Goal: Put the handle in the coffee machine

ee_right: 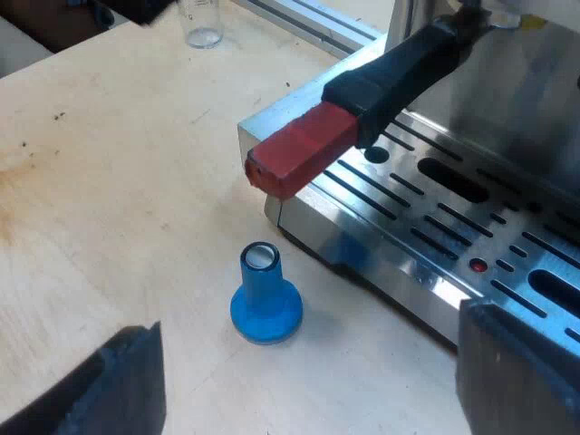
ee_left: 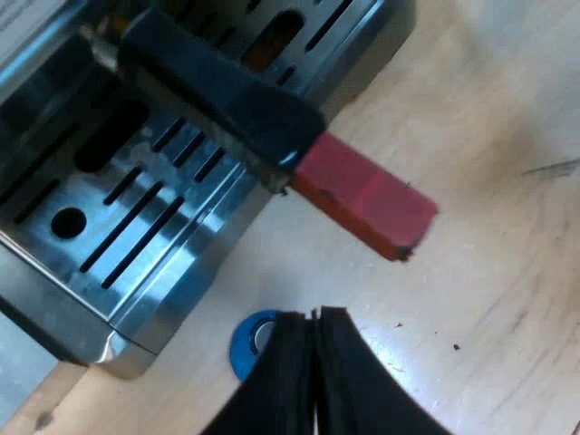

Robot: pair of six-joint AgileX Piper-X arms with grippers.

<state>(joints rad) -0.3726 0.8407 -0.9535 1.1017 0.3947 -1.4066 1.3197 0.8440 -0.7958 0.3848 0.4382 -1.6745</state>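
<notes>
The holder's dark handle [ee_left: 217, 91] sticks out from the espresso machine's front over the slotted drip tray [ee_left: 136, 227], and its red end [ee_left: 362, 199] juts past the tray's edge. Nothing grips it. My left gripper [ee_left: 315, 319] is shut on nothing, just above the wooden table near the blue tamper [ee_left: 249, 340] and below the red end. From the right wrist view, the handle [ee_right: 399, 68] and red end [ee_right: 299, 149] hang over the tray's corner [ee_right: 272, 136]. My right gripper [ee_right: 313, 362] stands open and wide, with the tamper [ee_right: 265, 304] just beyond it.
A measuring glass [ee_right: 201, 23] stands on the wooden table [ee_right: 109, 181] farther off, near a metal rail [ee_right: 308, 23]. The drip tray has a red dot [ee_right: 478, 265] among its slots.
</notes>
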